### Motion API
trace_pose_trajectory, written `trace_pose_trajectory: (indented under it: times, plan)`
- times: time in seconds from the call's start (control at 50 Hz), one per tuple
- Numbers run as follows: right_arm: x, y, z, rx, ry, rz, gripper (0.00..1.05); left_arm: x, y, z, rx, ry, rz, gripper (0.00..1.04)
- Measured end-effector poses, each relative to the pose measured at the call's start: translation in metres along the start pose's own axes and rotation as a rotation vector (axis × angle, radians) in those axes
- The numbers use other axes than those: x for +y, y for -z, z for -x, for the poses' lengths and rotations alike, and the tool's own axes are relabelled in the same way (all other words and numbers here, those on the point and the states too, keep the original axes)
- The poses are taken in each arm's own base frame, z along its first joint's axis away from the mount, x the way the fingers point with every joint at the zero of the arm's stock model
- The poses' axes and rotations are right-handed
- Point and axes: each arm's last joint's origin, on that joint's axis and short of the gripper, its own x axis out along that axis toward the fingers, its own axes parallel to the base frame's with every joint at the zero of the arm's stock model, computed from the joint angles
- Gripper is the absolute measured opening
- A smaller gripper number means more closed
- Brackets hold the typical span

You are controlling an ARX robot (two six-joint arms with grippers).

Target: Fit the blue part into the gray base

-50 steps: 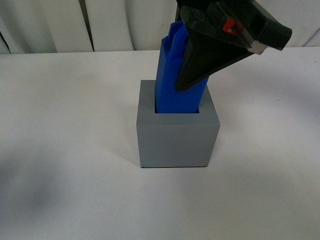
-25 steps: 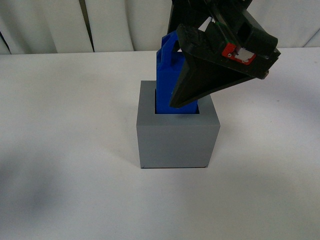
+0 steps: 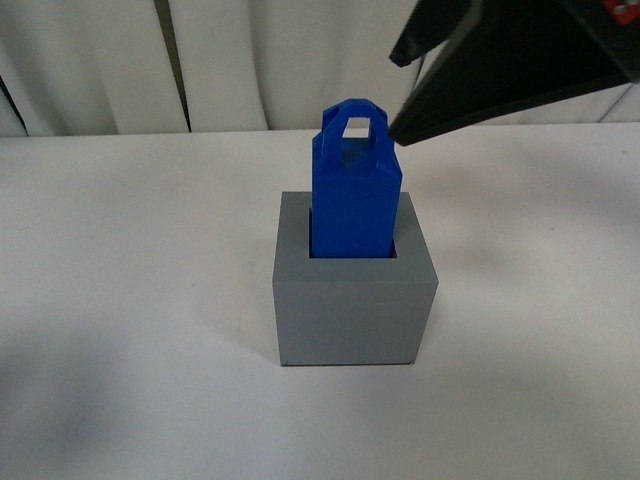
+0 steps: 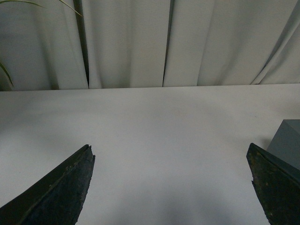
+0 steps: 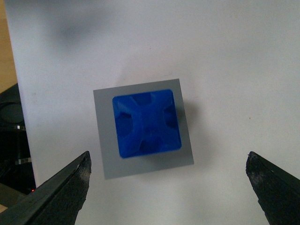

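1. The right gripper (image 5: 168, 159) is spread wide and holds nothing. Its two dark fingers (image 5: 61, 192) stand well apart at the edges of its wrist view, with only open air between them.
2. Straight under that gap is the blue part (image 5: 147, 124), seen end-on, apart from both fingers.
3. In the front view the right gripper hangs above the part and off to its right. Its dark tip is close to the loop handle (image 3: 352, 122), but whether they touch cannot be told from this angle.
4. The part (image 3: 355, 200) stands upright in the recess of the gray base (image 3: 355, 310). Its lower end is inside, and its upper body and slotted handle stick out above the rim.
5. The base's rim frames the part on all sides in the right wrist view, and the rim looks wider on one side than on the other.
6. The base rests on the white table (image 3: 130, 300), below the right gripper.
7. The left gripper (image 4: 169, 150) is also spread and empty, its fingers (image 4: 56, 187) far apart over bare table.
8. A corner of the base (image 4: 287, 140) shows just beside one left finger.
9. A pale curtain (image 3: 240, 60) hangs behind the table.
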Motion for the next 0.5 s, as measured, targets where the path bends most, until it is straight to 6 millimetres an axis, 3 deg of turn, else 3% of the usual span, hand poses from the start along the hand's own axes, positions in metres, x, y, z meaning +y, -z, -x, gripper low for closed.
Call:
trace_pose_trajectory:
  times: [0.28,0.5]
  plan:
    - [0.004,0.03,0.035,-0.169,0.038,-0.071,0.97,0.0,0.0,0.0,0.0,0.0,0.0,0.99]
    - [0.007,0.069,0.055,-0.341,0.234,-0.149,0.97,0.0,0.0,0.0,0.0,0.0,0.0,0.99]
